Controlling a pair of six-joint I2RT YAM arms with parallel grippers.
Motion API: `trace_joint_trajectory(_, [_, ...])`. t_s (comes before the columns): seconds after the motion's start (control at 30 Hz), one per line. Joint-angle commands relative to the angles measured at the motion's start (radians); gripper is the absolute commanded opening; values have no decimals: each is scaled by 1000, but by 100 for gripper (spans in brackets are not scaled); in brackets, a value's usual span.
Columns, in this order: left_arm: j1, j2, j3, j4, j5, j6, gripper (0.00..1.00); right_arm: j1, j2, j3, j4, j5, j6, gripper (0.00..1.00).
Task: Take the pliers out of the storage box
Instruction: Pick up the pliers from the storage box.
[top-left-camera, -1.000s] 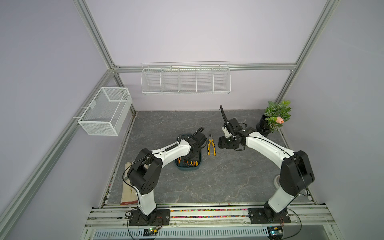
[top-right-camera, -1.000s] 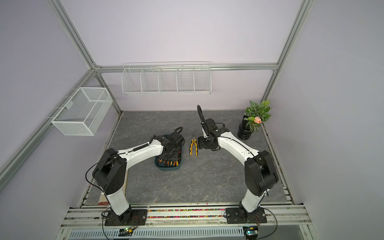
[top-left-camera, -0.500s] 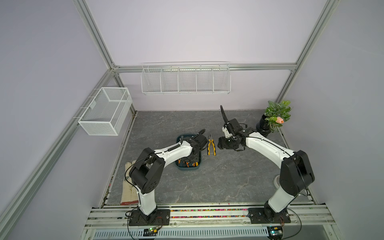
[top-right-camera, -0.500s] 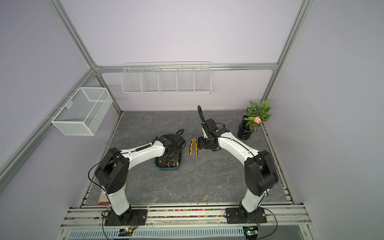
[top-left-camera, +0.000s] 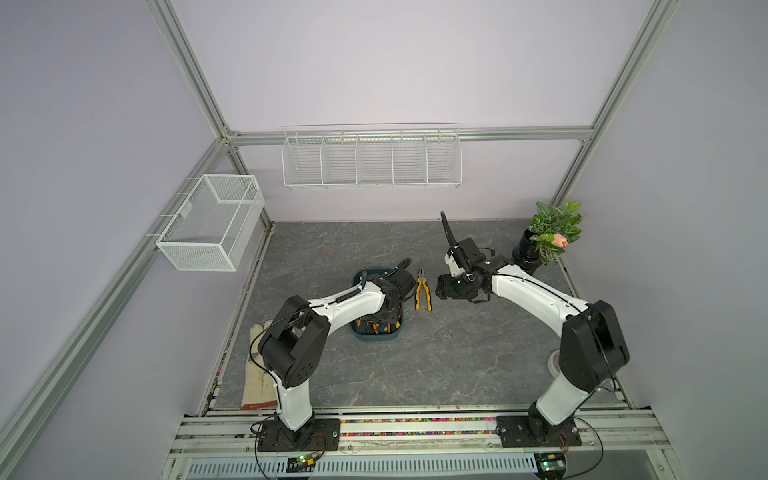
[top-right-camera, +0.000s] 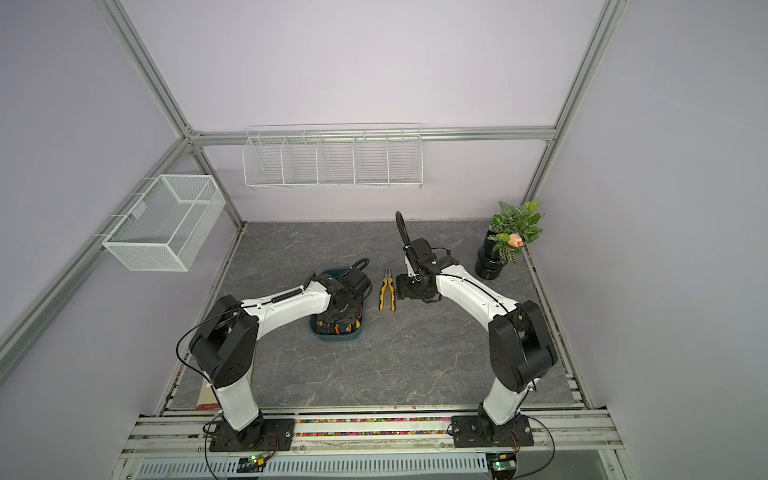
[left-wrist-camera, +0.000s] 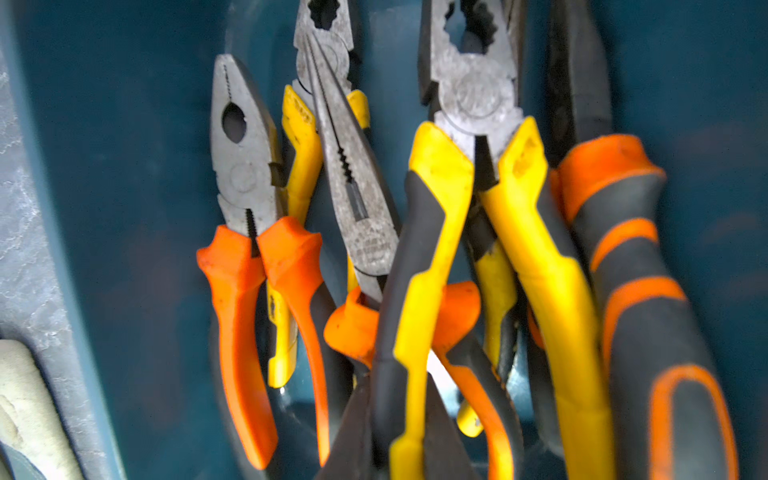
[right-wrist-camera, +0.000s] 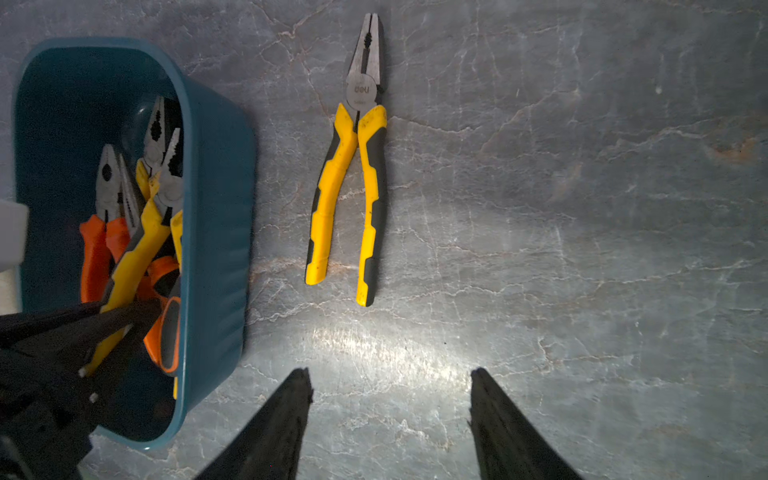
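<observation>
Heap of pliers (left-wrist-camera: 249, 174) inside the dark teal storage box (right-wrist-camera: 216, 208). Handles in rubbery yellow-and-black or orange-and-black sleeves, heads of grey pitted steel, one long and needle-nosed. Round stamps on the pivots, too blurred to read from the left wrist. Clamped narrowly on one handle of the yellow-and-black pliers (left-wrist-camera: 419, 291) in that heap: left gripper (right-wrist-camera: 141, 320), down inside the smooth plastic tub.

Just beside the box on its right, not touching it: loose pliers (right-wrist-camera: 353, 166), flat on the table (right-wrist-camera: 582, 208), closed. Pivot marked "deli" or something near it, legible only from the right wrist. Spread wide over bare grey marbled surface, holding nothing: right gripper (right-wrist-camera: 390, 374).

In both top views, box largely hidden under the left arm. Shown there alone: white wire baskets (top-left-camera: 372, 162) on the frame, potted plant (top-left-camera: 555, 226) in the far right corner.
</observation>
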Motion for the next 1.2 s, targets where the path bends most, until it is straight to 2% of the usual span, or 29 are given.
trace_joint_trajectory(0.0, [19,-38,17,-61,-39,7,0,0,-25,-5,-12,28,-14,63])
trace_joint_trajectory(0.27, [69,-185,-20,-45,-44,31,0,0,-37,18,-35,38,-21,63])
trace_joint_trajectory(0.4, [72,-261,-42,-15,-3,42,0,-1,-35,32,-40,18,-20,63])
trace_joint_trajectory(0.5, [70,-328,-103,84,85,58,0,0,-38,42,-42,-3,-18,63])
trace_joint_trajectory(0.67, [58,-451,-281,345,184,82,0,3,-40,67,-47,-78,-7,63])
trace_joint_trajectory(0.83, [43,-450,-296,388,164,60,0,48,-38,89,-74,-95,-1,63])
trace_joint_trajectory(1.0, [25,-422,-259,387,155,61,0,122,-23,94,-90,-111,9,63])
trace_joint_trajectory(1.17, [20,-407,-240,382,151,61,0,152,-28,77,-75,-115,33,62])
